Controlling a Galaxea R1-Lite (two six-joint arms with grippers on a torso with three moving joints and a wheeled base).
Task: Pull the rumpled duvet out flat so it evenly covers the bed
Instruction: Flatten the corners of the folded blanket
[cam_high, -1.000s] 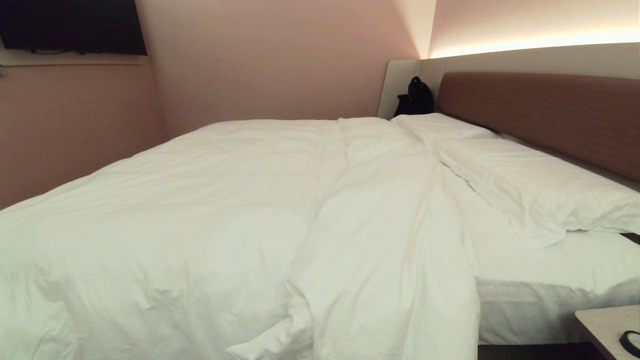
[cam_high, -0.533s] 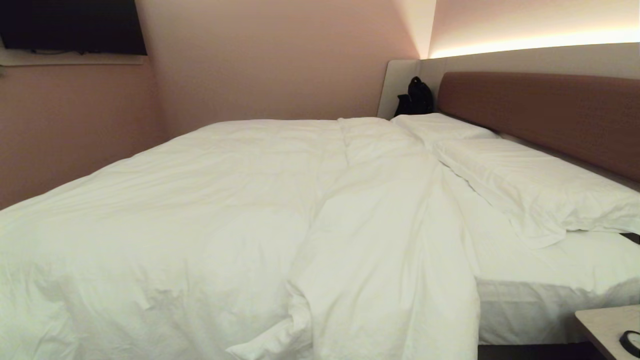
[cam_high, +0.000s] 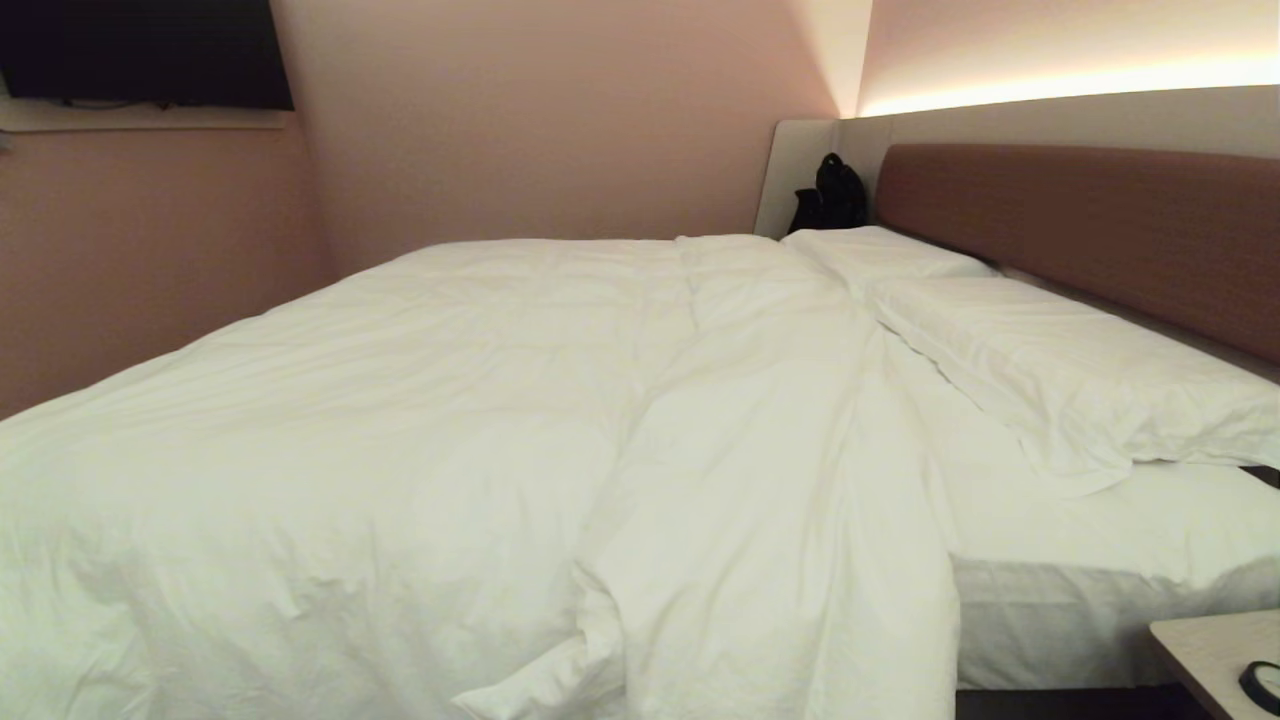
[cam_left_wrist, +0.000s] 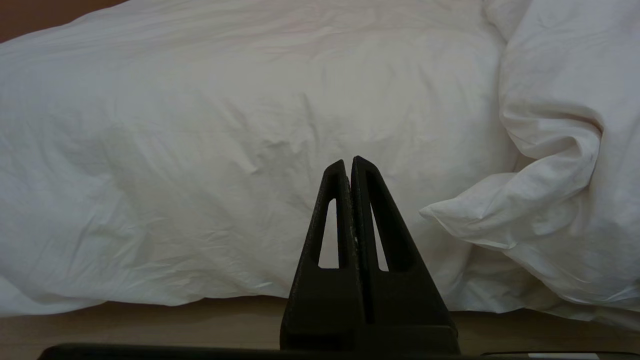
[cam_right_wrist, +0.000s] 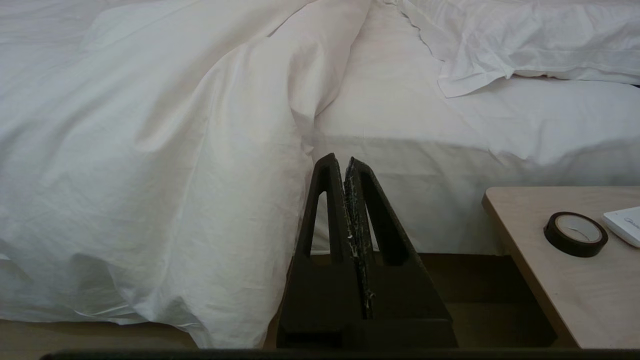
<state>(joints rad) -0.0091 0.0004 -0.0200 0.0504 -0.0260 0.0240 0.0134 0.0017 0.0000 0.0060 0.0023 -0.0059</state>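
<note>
Both pincers, left (cam_left_wrist: 348, 165) and right (cam_right_wrist: 339, 162), pressed closed, empty, parked off the low white-sheeted bed (cam_right_wrist: 500, 125); puffy white rumpled duvet (cam_left_wrist: 200, 150) ahead, bunched leftward, awaiting grasping.

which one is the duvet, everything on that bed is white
Start at the reddish-brown headboard of the bed; two flat pillows lie below it on taut sheet. The duvet is the thick, puffy, wrinkled layer beyond them, spilling over the near side.
</note>
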